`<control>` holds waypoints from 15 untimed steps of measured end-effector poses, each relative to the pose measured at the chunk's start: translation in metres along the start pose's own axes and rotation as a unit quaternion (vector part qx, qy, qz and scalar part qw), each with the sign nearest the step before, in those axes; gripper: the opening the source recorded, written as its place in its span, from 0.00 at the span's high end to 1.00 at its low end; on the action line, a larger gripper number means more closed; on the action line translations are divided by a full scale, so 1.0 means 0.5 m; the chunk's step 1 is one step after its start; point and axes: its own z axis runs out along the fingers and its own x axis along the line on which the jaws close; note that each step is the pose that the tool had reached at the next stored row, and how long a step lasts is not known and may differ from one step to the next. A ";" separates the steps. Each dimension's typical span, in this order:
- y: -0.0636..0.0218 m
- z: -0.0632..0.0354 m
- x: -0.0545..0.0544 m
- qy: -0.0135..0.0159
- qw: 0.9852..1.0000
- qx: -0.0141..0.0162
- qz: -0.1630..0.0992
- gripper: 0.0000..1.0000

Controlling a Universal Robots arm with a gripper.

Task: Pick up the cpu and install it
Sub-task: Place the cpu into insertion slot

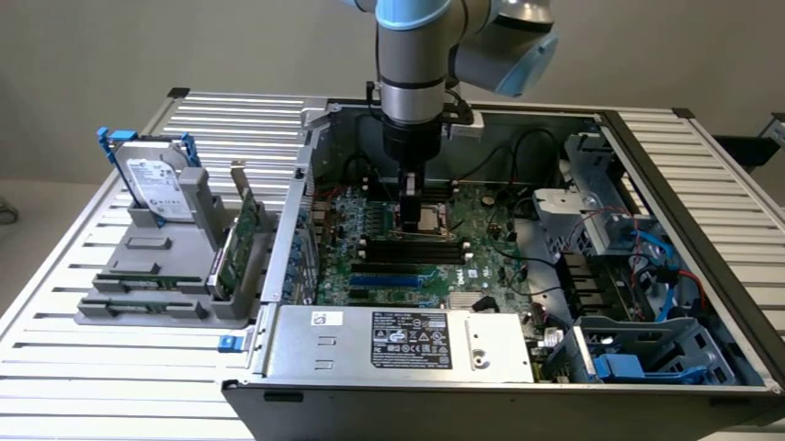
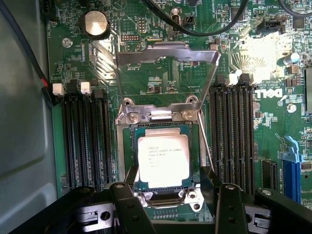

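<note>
1. Exterior view: the claw (image 1: 414, 217) hangs low inside the open computer case (image 1: 368, 409) on the bench (image 1: 86, 386), just above the motherboard (image 1: 491, 241). Black cables (image 1: 530, 140) loop near the arm, and a sideways swing could snag them. The claw's own body covers part of the socket; the cpu shows beside it, but the jaw spread is hard to read from here.
2. Wrist view: the cpu (image 2: 163, 163) lies in its socket, between the fingers of the claw (image 2: 175, 190), which stand wide and grip nothing. The load plate (image 2: 168, 58) is raised, so the chip is unclamped; a nudge could shift it or bend socket pins. The thin lever (image 2: 206, 146) beside it could catch a finger. The chip's edge toward the claw shows between the fingertips, but contact there and level seating cannot be judged.
</note>
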 end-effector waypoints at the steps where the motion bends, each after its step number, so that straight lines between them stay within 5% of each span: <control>1: 0.000 -0.001 0.000 0.000 1.000 0.000 0.000 0.38; 15: 0.010 -0.031 -0.002 0.001 1.000 0.000 0.000 0.36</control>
